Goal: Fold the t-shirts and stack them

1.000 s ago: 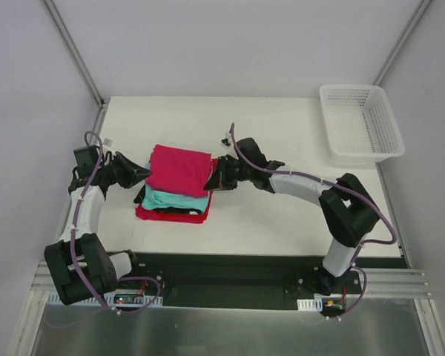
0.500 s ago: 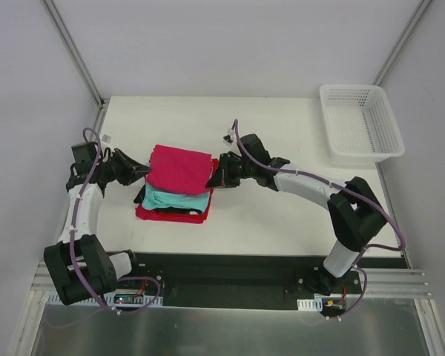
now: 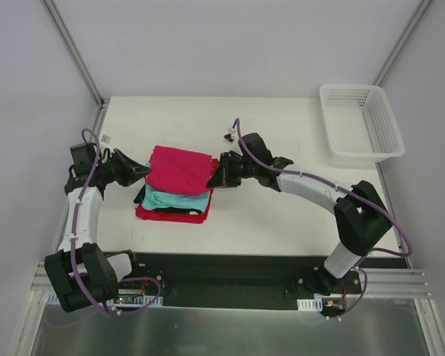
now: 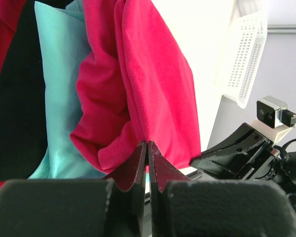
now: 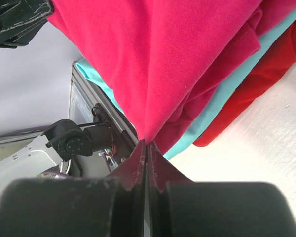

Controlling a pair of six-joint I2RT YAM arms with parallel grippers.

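Atop the stack (image 3: 170, 213), magenta t-shirt (image 3: 179, 169), long axis left-right, ends pinched by left end effector (image 3: 146, 173) and right end effector (image 3: 211, 181).

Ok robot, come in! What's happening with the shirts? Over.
Left gripper and right gripper shut, each pinching an edge of the pink t-shirt. It tops the stack. Nothing in the way.

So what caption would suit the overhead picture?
Shirt-folding: the left pincer and right pincer pinch opposite edges of the pink t-shirt lying on the folded pile.
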